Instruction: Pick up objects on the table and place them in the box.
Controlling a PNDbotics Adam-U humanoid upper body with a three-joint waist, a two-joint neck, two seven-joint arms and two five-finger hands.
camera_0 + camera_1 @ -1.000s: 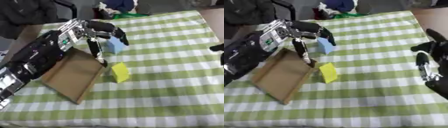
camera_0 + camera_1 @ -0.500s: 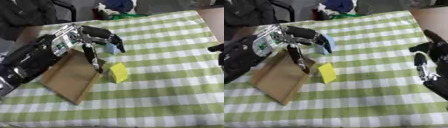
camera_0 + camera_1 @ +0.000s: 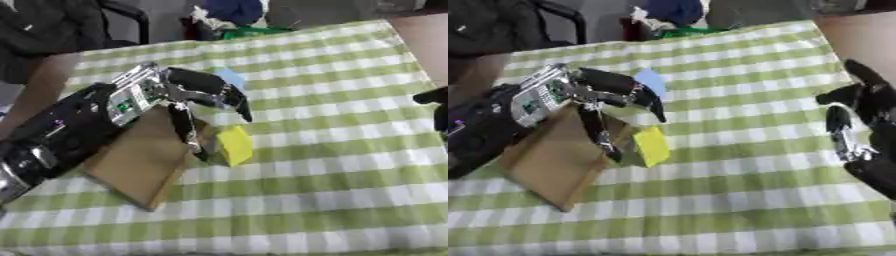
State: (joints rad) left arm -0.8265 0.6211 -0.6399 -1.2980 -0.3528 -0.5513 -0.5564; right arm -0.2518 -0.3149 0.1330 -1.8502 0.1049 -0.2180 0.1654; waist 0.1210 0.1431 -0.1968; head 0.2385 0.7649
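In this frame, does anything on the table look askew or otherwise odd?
The flat brown cardboard box lies skewed to the checked green tablecloth, its near corner set back from the table's front edge. The yellow block sits just clear of its right rim, outside it. The left hand hovers open above both. Nothing looks spilled or damaged.

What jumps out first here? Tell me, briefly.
The left hand reaches in from the left, its fingers hanging over the yellow block beside the flat brown box. A light blue block peeks out behind the fingers, all on a green checked cloth. The right hand shows at the right edge.
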